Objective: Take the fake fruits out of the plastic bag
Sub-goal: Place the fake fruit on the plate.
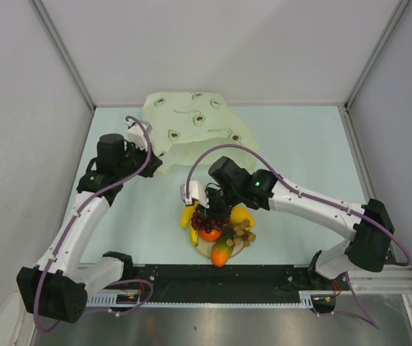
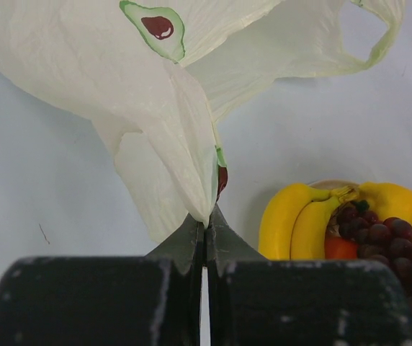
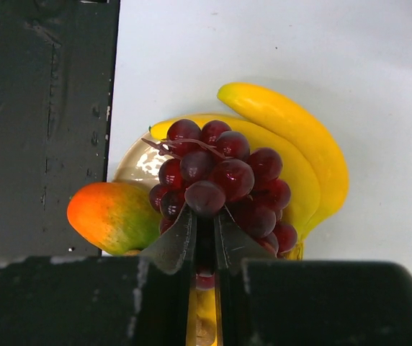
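Above the plate, right hand pinching grapes, left hand clamped on plastic bag fold

Fake fruits heaped together, plastic bag crumpled

Green writing on the bag — nothing legible.

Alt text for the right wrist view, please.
The right gripper pinches a dark purple grape bunch at its lower end. Behind it, yellow bananas and a green-red mango lie on a beige plate.
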Robot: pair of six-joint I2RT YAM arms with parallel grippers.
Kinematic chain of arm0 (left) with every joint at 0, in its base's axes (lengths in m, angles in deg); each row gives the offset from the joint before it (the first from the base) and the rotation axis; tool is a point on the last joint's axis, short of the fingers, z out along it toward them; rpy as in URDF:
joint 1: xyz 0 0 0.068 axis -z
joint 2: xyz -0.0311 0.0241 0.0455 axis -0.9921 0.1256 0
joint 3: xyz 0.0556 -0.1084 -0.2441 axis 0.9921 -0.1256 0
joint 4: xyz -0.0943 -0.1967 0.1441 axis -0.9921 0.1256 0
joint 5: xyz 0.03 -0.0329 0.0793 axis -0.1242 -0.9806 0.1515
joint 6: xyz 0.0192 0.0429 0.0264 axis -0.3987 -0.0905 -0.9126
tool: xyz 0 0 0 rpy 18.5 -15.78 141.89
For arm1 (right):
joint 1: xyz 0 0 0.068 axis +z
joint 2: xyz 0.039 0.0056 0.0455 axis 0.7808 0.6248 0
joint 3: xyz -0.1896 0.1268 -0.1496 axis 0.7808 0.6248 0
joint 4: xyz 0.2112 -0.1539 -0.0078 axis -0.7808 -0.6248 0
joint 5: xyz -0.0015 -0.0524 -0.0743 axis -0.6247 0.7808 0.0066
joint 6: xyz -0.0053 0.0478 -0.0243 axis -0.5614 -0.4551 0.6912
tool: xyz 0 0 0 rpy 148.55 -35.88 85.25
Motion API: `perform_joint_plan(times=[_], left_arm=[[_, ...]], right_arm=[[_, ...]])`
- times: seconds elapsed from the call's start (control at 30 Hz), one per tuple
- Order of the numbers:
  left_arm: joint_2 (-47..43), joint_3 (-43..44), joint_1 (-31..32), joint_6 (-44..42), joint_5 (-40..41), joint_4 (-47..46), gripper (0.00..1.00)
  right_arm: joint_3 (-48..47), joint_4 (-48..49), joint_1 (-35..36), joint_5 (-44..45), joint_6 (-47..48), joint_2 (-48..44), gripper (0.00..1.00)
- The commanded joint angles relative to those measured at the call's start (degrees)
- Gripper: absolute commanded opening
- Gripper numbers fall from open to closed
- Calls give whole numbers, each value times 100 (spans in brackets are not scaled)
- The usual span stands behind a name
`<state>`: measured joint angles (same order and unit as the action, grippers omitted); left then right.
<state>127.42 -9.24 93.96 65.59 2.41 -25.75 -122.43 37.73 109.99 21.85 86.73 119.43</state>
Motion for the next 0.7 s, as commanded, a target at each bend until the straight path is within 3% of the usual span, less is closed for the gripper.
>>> perform_joint_plan(times=[0.0, 0.23, 0.67], left_arm=[[-163, -32, -2, 101, -100, -256, 0], [-119, 30, -2, 101, -144, -230, 0], [-145, -31, -2, 136, -196, -265, 0]], right_arm=[[-48, 214, 41, 17, -19, 61, 12], [-39, 267, 50, 43, -28, 88, 25], [57, 364, 129, 201, -71, 167, 37]])
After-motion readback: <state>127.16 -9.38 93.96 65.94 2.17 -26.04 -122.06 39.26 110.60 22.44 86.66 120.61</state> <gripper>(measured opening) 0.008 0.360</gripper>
